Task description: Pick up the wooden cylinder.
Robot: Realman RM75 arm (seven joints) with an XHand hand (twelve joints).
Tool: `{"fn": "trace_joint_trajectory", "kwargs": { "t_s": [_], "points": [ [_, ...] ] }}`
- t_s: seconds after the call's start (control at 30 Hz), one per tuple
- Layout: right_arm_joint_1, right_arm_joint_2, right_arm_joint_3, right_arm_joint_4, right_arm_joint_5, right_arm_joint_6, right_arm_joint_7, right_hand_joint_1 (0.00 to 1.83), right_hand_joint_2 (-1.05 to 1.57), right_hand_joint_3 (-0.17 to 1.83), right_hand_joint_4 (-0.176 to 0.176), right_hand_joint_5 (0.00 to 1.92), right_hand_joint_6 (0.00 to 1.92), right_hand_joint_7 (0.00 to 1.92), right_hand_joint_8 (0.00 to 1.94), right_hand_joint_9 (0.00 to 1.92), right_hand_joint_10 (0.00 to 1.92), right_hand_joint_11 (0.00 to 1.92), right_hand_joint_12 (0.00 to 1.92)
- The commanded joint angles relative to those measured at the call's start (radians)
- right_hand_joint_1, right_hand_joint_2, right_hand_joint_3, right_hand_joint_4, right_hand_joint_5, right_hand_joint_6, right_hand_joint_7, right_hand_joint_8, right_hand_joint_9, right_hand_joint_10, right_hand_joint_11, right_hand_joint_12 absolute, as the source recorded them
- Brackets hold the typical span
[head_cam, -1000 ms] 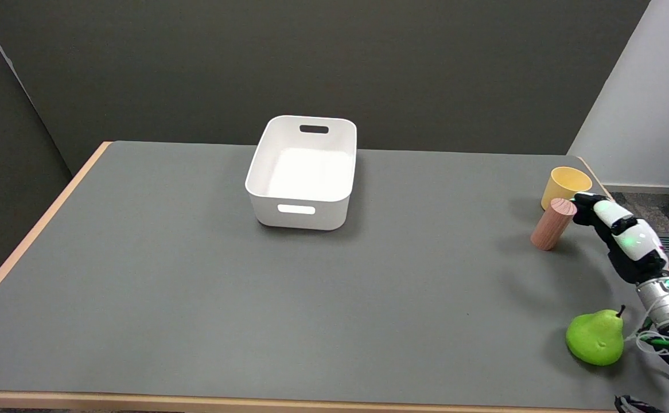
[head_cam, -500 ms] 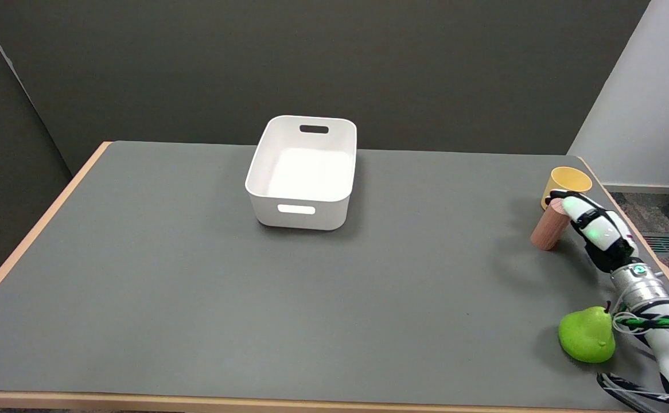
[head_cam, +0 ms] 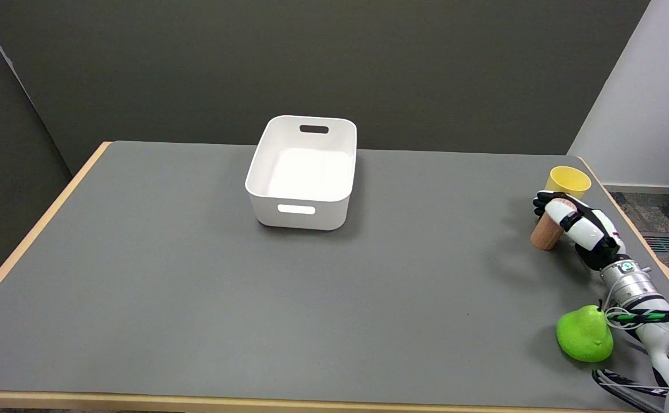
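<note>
The wooden cylinder (head_cam: 544, 234) stands on the grey table (head_cam: 197, 275) near its right edge, just in front of a yellow cup. My right hand (head_cam: 574, 222) reaches in from the lower right and reaches around the cylinder, its top partly in view. Its dark fingertips (head_cam: 541, 201) stick out past the cylinder's left side. The lower half of the cylinder shows below the hand and rests on the table. I see no closed grip on it.
A yellow cup (head_cam: 568, 180) stands right behind the cylinder, close to the table's right edge. A green pear (head_cam: 584, 342) lies beside my forearm near the front right. A white bin (head_cam: 303, 172) sits at the table's middle back.
My right hand has moved left, from beside the cylinder to around it. The forearm swung left too, and the pear shifted slightly left. The cylinder has stayed in place.
</note>
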State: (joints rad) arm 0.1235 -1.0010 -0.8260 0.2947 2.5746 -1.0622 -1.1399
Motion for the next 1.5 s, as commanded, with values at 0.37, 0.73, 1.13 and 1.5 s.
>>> {"fn": "trace_joint_trajectory", "kwargs": {
  "t_s": [0.37,0.73,1.13,1.5],
  "points": [
    [-0.01,0.012,-0.017,-0.018,0.0,-0.043,-0.016,0.74,0.7,0.92,-0.125,0.31,0.62,0.46,0.56,0.36,0.93,0.19,1.32],
    [0.001,0.011,0.005,-0.024,0.001,-0.045,-0.017,1.02,1.25,0.23,-0.161,0.52,1.65,0.69,1.09,0.62,1.21,0.46,1.63],
    [0.006,0.012,0.001,-0.021,0.001,-0.039,-0.017,1.11,1.28,0.22,-0.176,0.49,1.7,0.56,1.74,0.68,1.79,0.36,1.92],
    [0.016,0.012,-0.005,-0.024,0.001,-0.046,-0.017,1.47,0.97,0.72,-0.028,0.4,1.55,0.6,1.72,0.61,1.92,0.09,1.92]
  ]
}}
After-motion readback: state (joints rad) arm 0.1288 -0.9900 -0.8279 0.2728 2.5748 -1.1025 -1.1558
